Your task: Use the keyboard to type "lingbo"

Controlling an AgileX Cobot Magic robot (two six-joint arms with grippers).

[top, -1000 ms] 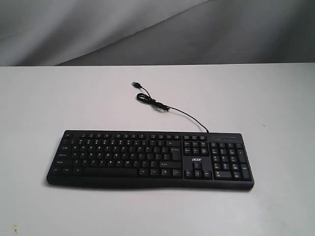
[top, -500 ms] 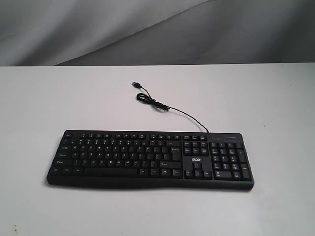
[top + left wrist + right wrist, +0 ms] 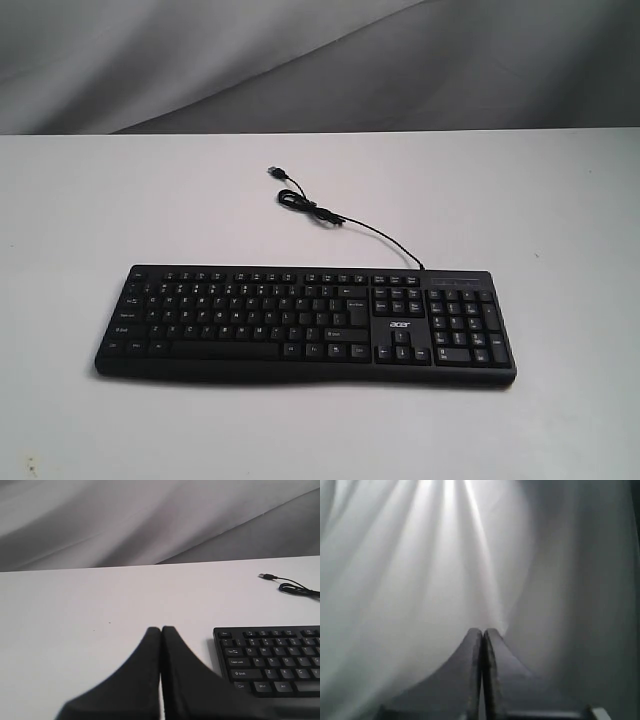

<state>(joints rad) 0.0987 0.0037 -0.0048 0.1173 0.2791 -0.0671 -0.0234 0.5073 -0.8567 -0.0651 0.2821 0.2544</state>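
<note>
The black keyboard [image 3: 305, 322] with white legends and an "acer" logo lies flat on the white table [image 3: 120, 200], near its front edge. Its thin black USB cable [image 3: 330, 215] curls away toward the back, plug loose. No gripper shows in the exterior view. In the left wrist view my left gripper [image 3: 161, 629] is shut with nothing in it, hovering over bare table beside the keyboard [image 3: 272, 657] end that carries Esc, Caps Lock and Shift. My right gripper [image 3: 482, 630] is shut and empty too, facing only the grey cloth; no keyboard shows in that view.
A grey draped cloth backdrop [image 3: 300, 60] hangs behind the table's far edge. White tabletop surrounds the keyboard on all sides. The cable's plug [image 3: 267, 575] lies on the table beyond the keyboard in the left wrist view.
</note>
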